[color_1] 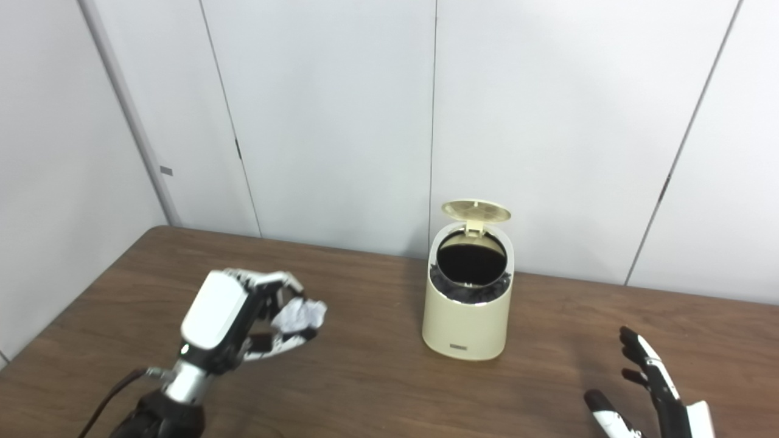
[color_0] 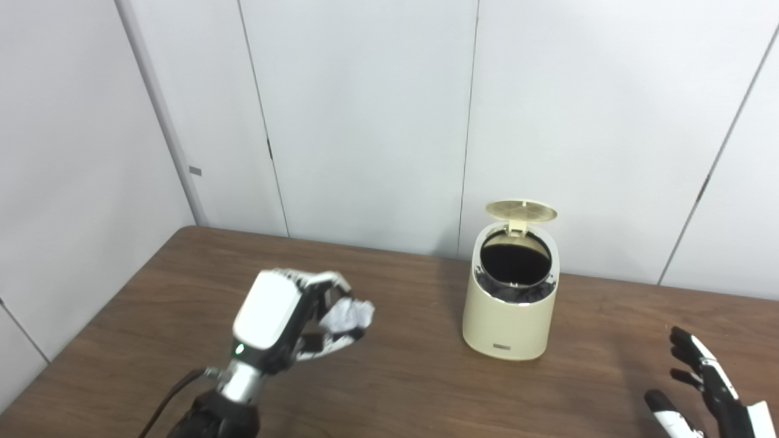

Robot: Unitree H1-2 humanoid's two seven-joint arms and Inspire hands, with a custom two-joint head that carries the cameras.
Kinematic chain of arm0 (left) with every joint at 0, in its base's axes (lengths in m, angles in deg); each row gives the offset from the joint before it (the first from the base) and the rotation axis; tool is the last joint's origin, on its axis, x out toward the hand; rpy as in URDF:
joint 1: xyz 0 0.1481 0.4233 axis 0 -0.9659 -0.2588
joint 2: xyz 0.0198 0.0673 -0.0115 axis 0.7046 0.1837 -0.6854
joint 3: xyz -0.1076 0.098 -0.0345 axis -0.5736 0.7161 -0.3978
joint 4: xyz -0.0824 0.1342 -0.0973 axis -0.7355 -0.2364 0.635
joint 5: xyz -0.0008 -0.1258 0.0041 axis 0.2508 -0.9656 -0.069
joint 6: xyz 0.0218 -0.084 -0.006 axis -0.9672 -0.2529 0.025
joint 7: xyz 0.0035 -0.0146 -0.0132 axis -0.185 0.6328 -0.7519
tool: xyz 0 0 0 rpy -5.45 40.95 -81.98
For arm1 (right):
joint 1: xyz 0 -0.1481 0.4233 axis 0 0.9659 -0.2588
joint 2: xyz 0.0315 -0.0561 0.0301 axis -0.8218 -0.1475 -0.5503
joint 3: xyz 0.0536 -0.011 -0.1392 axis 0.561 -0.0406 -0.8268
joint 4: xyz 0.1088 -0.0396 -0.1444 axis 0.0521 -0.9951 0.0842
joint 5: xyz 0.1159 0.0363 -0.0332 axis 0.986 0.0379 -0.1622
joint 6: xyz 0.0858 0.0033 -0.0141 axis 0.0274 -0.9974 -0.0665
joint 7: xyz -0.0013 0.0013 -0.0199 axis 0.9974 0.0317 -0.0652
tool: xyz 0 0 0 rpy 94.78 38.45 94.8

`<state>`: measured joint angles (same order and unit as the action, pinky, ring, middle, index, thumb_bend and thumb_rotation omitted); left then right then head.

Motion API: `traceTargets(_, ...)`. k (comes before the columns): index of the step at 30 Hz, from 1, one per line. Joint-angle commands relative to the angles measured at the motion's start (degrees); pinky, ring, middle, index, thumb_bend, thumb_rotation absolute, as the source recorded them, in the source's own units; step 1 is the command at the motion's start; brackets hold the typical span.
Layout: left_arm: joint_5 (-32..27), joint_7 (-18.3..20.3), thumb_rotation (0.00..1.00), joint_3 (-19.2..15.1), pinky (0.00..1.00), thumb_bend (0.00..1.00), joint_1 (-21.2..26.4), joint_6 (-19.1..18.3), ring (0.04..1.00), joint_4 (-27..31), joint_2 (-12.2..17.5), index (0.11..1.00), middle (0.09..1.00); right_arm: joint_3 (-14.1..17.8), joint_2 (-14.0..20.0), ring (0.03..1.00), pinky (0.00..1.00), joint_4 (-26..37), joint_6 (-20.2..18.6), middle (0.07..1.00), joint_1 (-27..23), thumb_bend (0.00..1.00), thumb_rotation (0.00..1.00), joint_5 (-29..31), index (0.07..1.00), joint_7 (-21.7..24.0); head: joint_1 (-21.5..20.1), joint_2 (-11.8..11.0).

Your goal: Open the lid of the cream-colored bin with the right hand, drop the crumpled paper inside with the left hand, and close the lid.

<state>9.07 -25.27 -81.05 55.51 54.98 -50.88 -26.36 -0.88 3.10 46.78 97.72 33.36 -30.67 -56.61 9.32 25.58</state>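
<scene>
Now I've got the crumpled paper (color_0: 348, 315) pinched in my left hand (color_0: 286, 319), held above the table (color_0: 395, 389), well left of the cream bin (color_0: 508, 304). Lid (color_0: 521, 210) is already up and tilted back. Right hand (color_0: 706, 389) waits low at the right, fingers spread, holding nothing. Next: carry the paper over the opening w/o clipping the lid, then let go only once centred. Bin looks dark-lined; can't tell what's inside.
</scene>
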Motion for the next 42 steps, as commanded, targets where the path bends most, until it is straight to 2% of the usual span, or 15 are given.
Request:
traceTargets(1,-0.6,1.5,0.03,-0.1,0.13,0.51,3.1,-0.1,0.159,2.8,0.1,0.470,0.222,-0.5,-0.4,0.857,0.75,0.1,2.2,0.876,-1.3,0.60,0.78,-0.9,0.876,-1.3,-0.5,0.0)
traceTargets(6,-1.6,4.3,0.03,0.3,0.13,0.51,7.0,0.7,0.160,4.0,-1.7,0.470,0.224,-1.1,-0.7,0.866,0.77,-1.4,2.5,0.882,-1.6,0.62,0.78,-1.7,0.878,-2.3,-2.0,-0.3)
traceTargets(11,-0.7,5.0,0.03,1.0,0.13,0.51,10.8,1.4,0.158,3.5,-3.2,0.470,0.220,-1.9,-1.1,0.868,0.78,-3.1,3.0,0.886,-1.9,0.62,0.77,-1.6,0.891,-3.0,-4.0,-0.9)
traceTargets(17,-1.1,5.7,0.03,1.8,0.12,0.51,14.9,2.2,0.153,1.5,-4.9,0.470,0.214,-2.8,-1.9,0.884,0.80,-4.4,1.9,0.898,-2.2,0.68,0.79,-2.9,0.901,-4.1,-6.6,-1.7)
traceTargets(24,-1.0,5.3,0.03,2.9,0.12,0.51,18.0,3.5,0.152,-2.4,-6.4,0.470,0.212,-3.6,-2.8,0.897,0.83,-5.3,1.4,0.911,-2.4,0.72,0.81,-3.3,0.913,-4.5,-9.6,-2.3)
traceTargets(33,-2.5,6.1,0.03,4.5,0.15,0.51,21.3,4.4,0.179,-9.0,-7.8,0.470,0.237,-4.9,-4.2,0.864,0.78,-6.3,1.6,0.892,-2.7,0.75,0.82,-5.6,0.895,-6.7,-13.2,-3.3)
traceTargets(41,-1.0,3.2,0.03,6.8,0.14,0.51,24.1,5.3,0.179,-15.9,-9.2,0.470,0.243,-6.1,-5.2,0.868,0.78,-7.0,1.5,0.895,-2.9,0.75,0.81,-6.2,0.892,-8.1,-15.3,-3.8)
traceTargets(42,-0.7,2.8,0.01,7.3,0.15,0.51,24.5,5.3,0.187,-16.9,-9.5,0.489,0.361,-6.2,-5.3,0.870,0.78,-7.0,1.3,0.896,-2.9,0.75,0.81,-6.4,0.890,-8.3,-15.5,-3.8)
